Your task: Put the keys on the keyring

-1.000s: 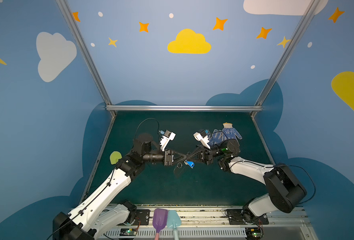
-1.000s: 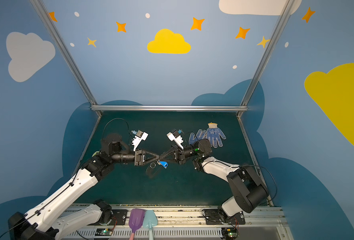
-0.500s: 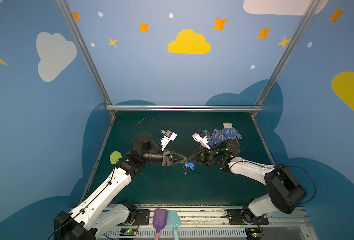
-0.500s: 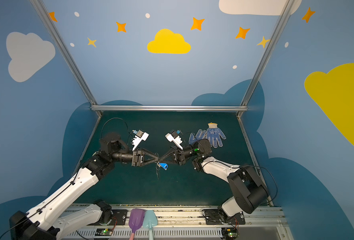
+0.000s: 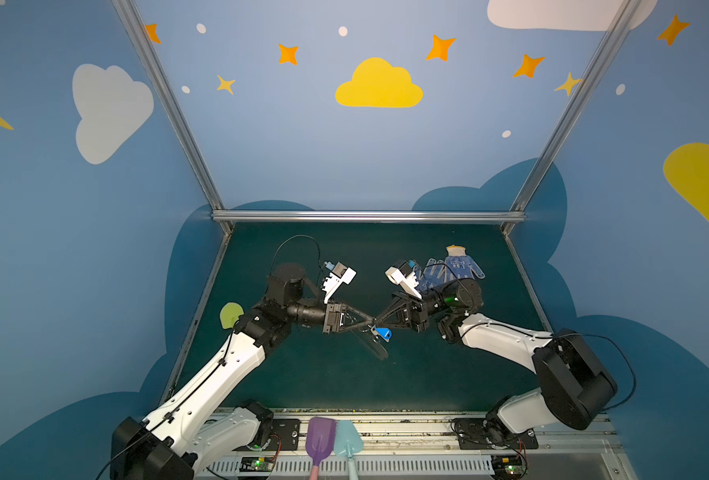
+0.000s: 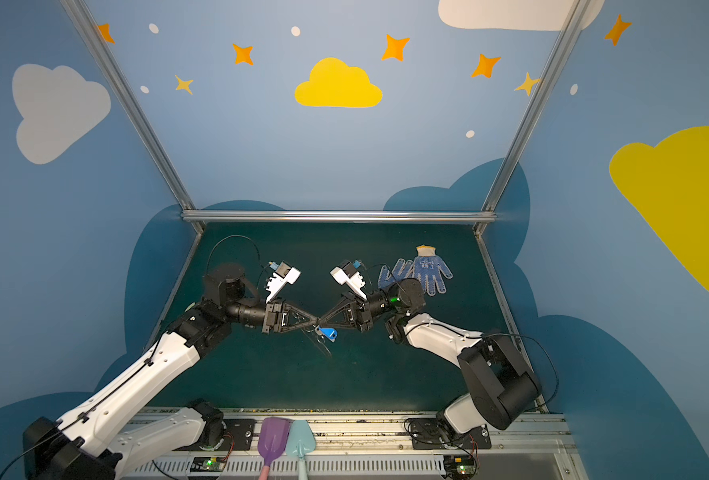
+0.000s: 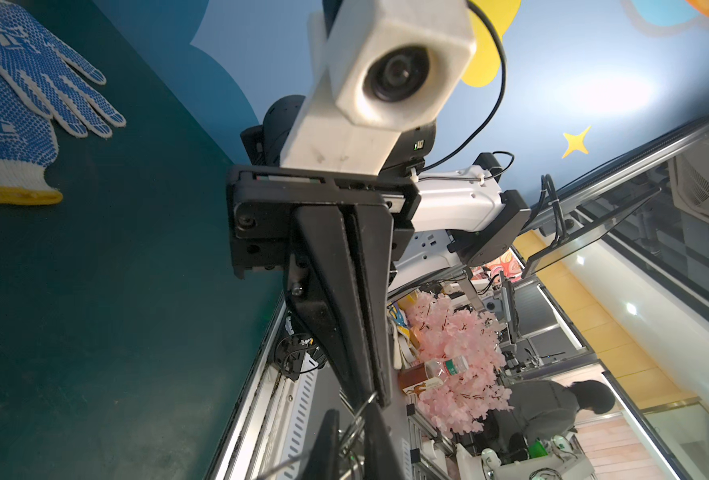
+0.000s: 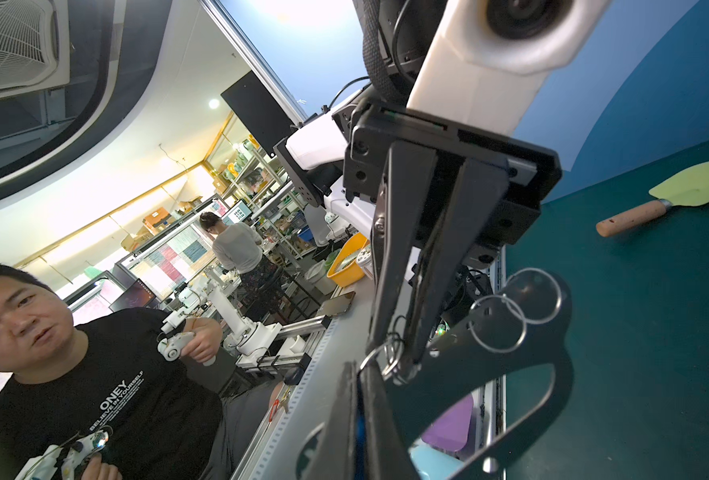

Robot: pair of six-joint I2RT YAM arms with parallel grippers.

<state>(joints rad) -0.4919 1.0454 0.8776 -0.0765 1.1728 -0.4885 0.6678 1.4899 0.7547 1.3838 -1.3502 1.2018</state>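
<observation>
While both arms met tip to tip above the middle of the bench (image 5: 448, 374), the right fingers were closed, with a thin wire ring (image 8: 386, 360) looping off their tips; whether they pinched that ring or the keys' own loop could not be told. Just below the meeting point the keys (image 5: 382, 333) hung clear of the bench, showing as a blue tab. The keyring (image 8: 552, 340) dangled beside them, a dark sliver in both top views, apparently free to swing. The left fingers were clamped on a small cluster of rings at the plate's straight edge, so they seemed to carry the keyring. The step looked like working the keys' loop onto one of those rings. Doing it well probably meant holding the right side dead still as an anchor and letting the left make only small turns along the ring's curve. It also meant never pulling the tips apart, since thin wire would likely slip from flat fingers, and keeping the plate from swinging.
</observation>
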